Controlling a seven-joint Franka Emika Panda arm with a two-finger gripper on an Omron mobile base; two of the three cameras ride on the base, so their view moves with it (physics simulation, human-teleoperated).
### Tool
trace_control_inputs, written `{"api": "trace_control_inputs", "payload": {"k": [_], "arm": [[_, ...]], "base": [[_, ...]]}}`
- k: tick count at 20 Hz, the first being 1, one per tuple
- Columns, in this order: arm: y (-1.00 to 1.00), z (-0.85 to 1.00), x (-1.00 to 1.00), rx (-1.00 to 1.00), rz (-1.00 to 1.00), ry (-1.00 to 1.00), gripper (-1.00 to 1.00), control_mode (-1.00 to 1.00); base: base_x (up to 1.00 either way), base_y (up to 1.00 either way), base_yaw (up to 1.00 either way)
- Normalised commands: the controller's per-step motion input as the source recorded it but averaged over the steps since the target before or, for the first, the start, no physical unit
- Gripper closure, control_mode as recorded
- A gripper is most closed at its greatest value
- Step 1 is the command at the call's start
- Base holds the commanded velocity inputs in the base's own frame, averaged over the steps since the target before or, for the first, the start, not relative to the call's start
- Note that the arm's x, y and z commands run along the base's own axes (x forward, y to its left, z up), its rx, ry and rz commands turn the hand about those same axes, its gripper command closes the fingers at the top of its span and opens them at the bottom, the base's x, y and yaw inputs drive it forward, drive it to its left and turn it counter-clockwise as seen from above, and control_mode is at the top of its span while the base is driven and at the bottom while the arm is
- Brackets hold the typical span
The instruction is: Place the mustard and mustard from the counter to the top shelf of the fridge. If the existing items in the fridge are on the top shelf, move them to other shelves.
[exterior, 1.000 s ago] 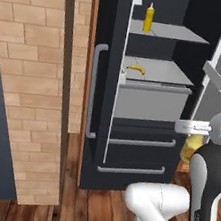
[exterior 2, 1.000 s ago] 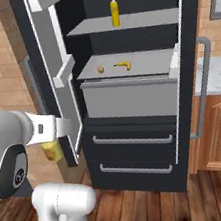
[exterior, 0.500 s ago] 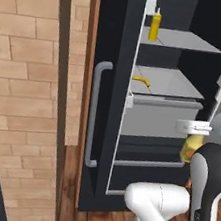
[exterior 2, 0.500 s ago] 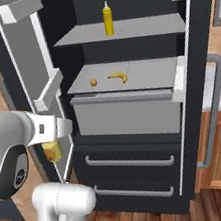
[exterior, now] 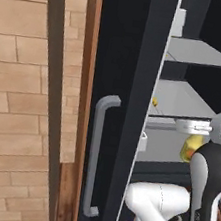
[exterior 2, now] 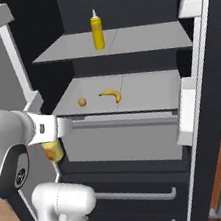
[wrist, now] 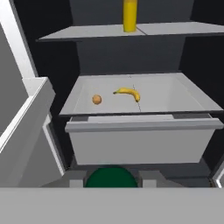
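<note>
End effector (exterior 2: 53, 151) clamped on short amber mustard bottle (exterior 2: 53, 152) before open fridge (exterior 2: 117, 10), tall yellow bottle (exterior 2: 98, 31) upright on top shelf (exterior 2: 142, 40), banana (exterior 2: 111, 95) and orange fruit (exterior 2: 82, 102) below

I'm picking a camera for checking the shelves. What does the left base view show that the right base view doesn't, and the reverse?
Left base view adds the brick wall and the left door's grey bar handle. Right base view adds the all-yellow mustard on the top shelf and the orange fruit on the tray below. Both show the gripper holding the amber bottle.
</note>
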Motion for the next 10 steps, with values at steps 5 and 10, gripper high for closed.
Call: {"api": "trace_control_inputs", "payload": {"k": [5, 10], "arm": [[0.0, 0.0, 0.0, 0.0, 0.0, 0.0, 1.0, 1.0], [0.0, 0.0, 0.0, 0.0, 0.0, 0.0, 1.0, 1.0]], "base": [[0.41, -0.34, -0.08], [0.46, -0.3, -0.06]]}}
